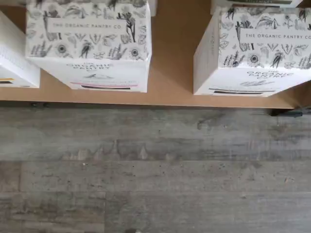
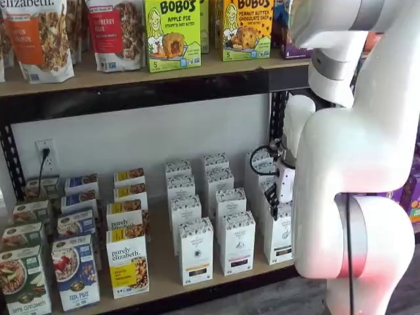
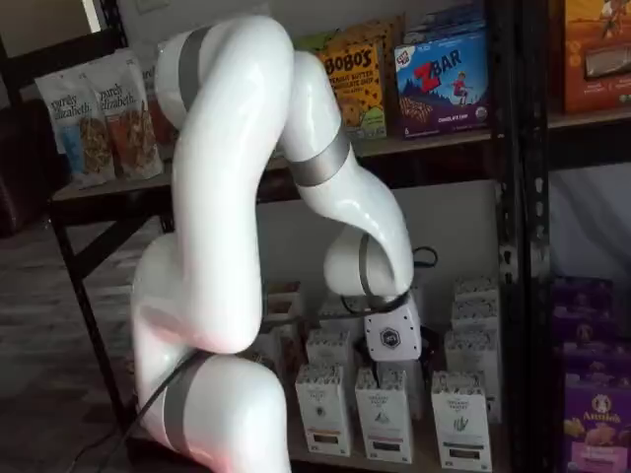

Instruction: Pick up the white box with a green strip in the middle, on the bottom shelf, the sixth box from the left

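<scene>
Wrist view shows the white box standing tall at the front edge of the bottom shelf. In a shelf view the gripper hangs just above it, wide open, holding nothing.

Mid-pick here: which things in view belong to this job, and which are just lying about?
Job: tall white carton with dark greenish strip; pale wooden bottom shelf; white gripper with black fingers.
Lying about: white carton with pink strip; yellow Bobo's box on the upper board; purely elizabeth granola carton.
</scene>
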Controlling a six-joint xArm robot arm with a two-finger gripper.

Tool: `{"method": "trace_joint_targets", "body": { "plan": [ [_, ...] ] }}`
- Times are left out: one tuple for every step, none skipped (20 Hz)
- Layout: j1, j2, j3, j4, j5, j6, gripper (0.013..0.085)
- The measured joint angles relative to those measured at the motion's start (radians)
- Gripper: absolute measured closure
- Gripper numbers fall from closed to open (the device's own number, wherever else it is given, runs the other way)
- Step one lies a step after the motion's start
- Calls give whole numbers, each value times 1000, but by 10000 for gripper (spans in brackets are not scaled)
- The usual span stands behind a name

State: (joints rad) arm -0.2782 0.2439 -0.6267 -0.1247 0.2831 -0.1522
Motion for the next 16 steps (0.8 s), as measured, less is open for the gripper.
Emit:
{"method": "trace_joint_targets", "body": {
  "plan": [
    [-3,20,-9,15,-12,-17,130],
    [-7,41,-21,24,-25,-30,130],
    [-11,58,-30,19,-35,-28,130],
    [-16,77,-42,4,-45,-19,130],
    [-19,92,-51,1,-53,-19,130],
    [-21,107,-62,2,-58,-22,130],
    [-22,118,-71,9,-60,-30,130],
    [-22,130,-81,16,-63,-37,130],
    [-23,146,-95,20,-64,-41,130],
    [-23,159,-107,32,-61,-53,130],
    [-22,171,-117,51,-59,-72,130],
    [-20,186,-130,86,-60,-103,130],
    [-21,199,-140,95,-66,-113,130],
    [-23,214,-152,85,-75,-105,130],
    [-24,226,-164,86,-81,-107,130],
    [-26,238,-178,82,-81,-105,130]
  ]
}}
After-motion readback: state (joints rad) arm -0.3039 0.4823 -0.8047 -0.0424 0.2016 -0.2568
